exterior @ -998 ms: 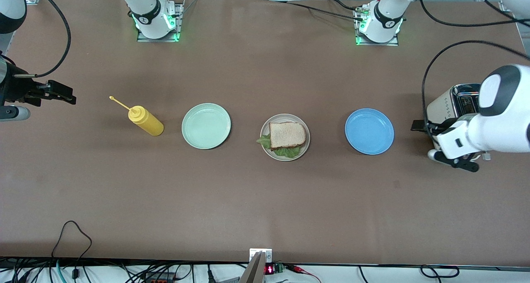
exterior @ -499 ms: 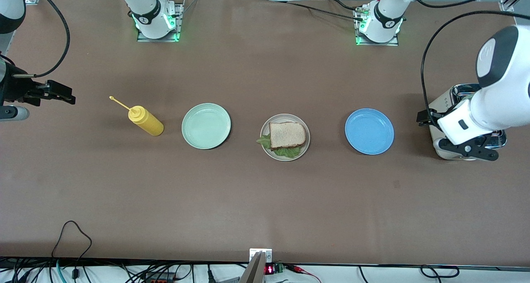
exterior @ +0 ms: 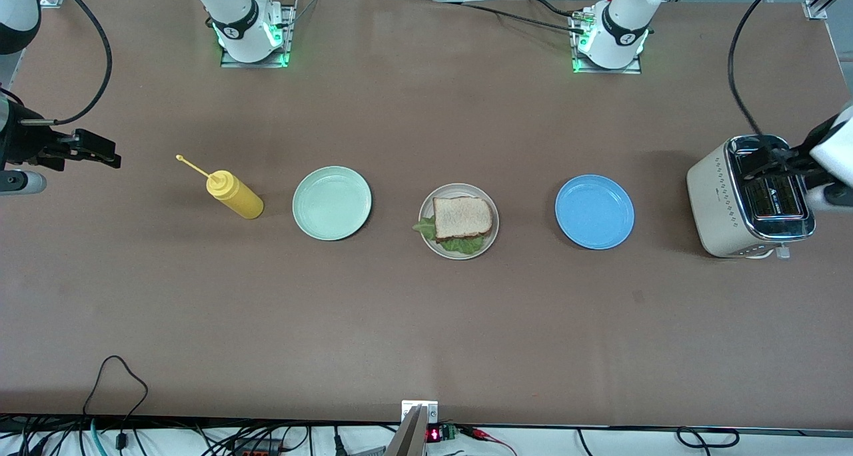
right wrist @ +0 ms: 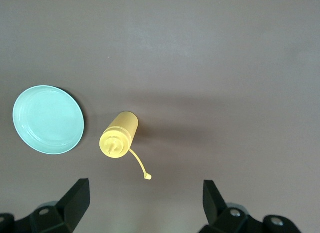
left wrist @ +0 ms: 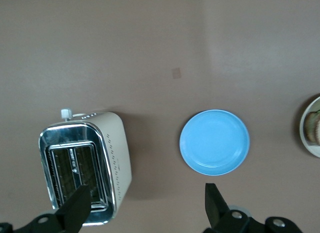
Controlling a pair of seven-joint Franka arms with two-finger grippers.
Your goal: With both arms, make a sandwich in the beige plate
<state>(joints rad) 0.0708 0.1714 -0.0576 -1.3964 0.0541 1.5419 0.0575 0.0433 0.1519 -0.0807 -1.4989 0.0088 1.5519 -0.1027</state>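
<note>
The sandwich point(exterior: 462, 217), a bread slice on top with green lettuce sticking out under it, lies in the beige plate point(exterior: 491, 240) at the table's middle. The plate's edge also shows in the left wrist view point(left wrist: 306, 138). My left gripper point(exterior: 773, 163) hangs open and empty over the toaster point(exterior: 746, 196) at the left arm's end of the table; its jaws point(left wrist: 145, 208) stand wide apart. My right gripper point(exterior: 100, 151) is open and empty, up over the table's right-arm end, beside the yellow bottle point(exterior: 234, 195); its jaws point(right wrist: 144, 200) are wide apart.
A mint-green plate point(exterior: 332, 203) lies between the bottle and the beige plate. A blue plate point(exterior: 594, 211) lies between the beige plate and the toaster. The bottle point(right wrist: 119, 135) and mint-green plate point(right wrist: 48, 119) show under the right wrist.
My left arm has risen and swung from beside the toaster's near end to over the toaster, toward the table's edge. The right arm and the sandwich have not moved.
</note>
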